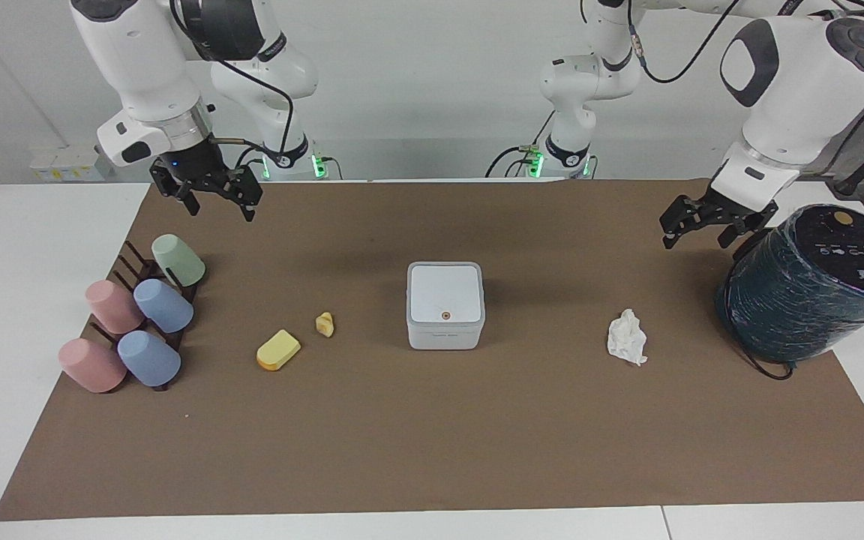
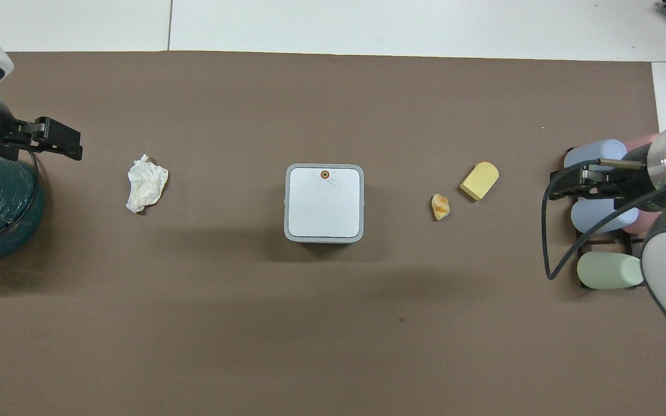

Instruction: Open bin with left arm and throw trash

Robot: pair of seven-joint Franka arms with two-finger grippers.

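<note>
two grippers, left (image 1: 708, 222) and right (image 1: 207, 191), hang spread and empty, so nothing is begun. bin (image 1: 445, 304) sits lidded mid-mat; tissue (image 1: 627, 337) at its 3 o'clock facing, wedge (image 1: 278, 350) and lump (image 1: 325, 324) at 9, all within reach.

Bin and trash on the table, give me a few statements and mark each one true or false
1. The bin has its lid shut. True.
2. The tissue wad lies inside the bin. False: it lies on the mat, toward the left arm's end.
3. The yellow wedge and the tan lump lie beside each other, toward the right arm's end. True.
4. The left gripper holds the tissue wad. False: it hangs open and empty by the dark cylinder.
5. The right gripper presses on the bin's lid. False: it hangs open near the cups.
</note>
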